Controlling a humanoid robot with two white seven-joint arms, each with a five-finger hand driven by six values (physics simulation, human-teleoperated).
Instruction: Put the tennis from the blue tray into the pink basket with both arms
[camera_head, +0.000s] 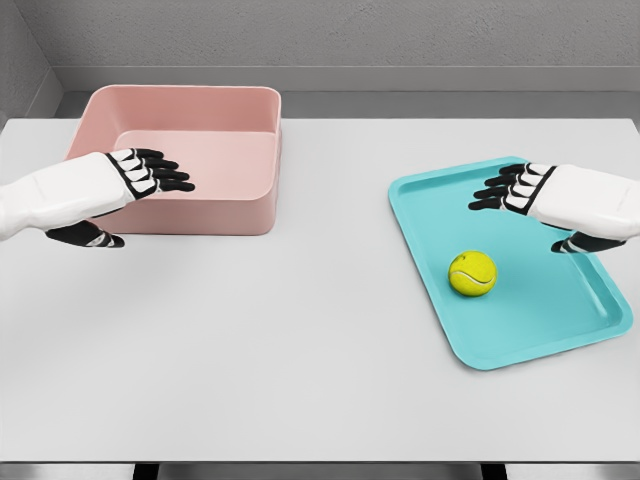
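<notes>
The tennis ball (472, 273) is sitting in the blue tray (560, 335), just below and inward of the right hand (535, 195), which is hovering with fingers spread and empty, while the equally open left hand (130, 180) is hanging far off over the pink basket (250, 215).

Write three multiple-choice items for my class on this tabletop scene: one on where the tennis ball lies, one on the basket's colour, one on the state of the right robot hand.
1. Where is the tennis ball?
A. In the basket
B. On the blue tray
C. On the bare table

2. What colour is the basket?
A. Pink
B. Green
C. Yellow

3. What is the right robot hand doing?
A. Gripping the ball
B. Lifting the tray
C. Open, holding nothing

Answers:
1 B, the ball rests inside the tray's rim.
2 A, its walls are pink.
3 C, its fingers are spread over the tray, apart from the ball.
</notes>
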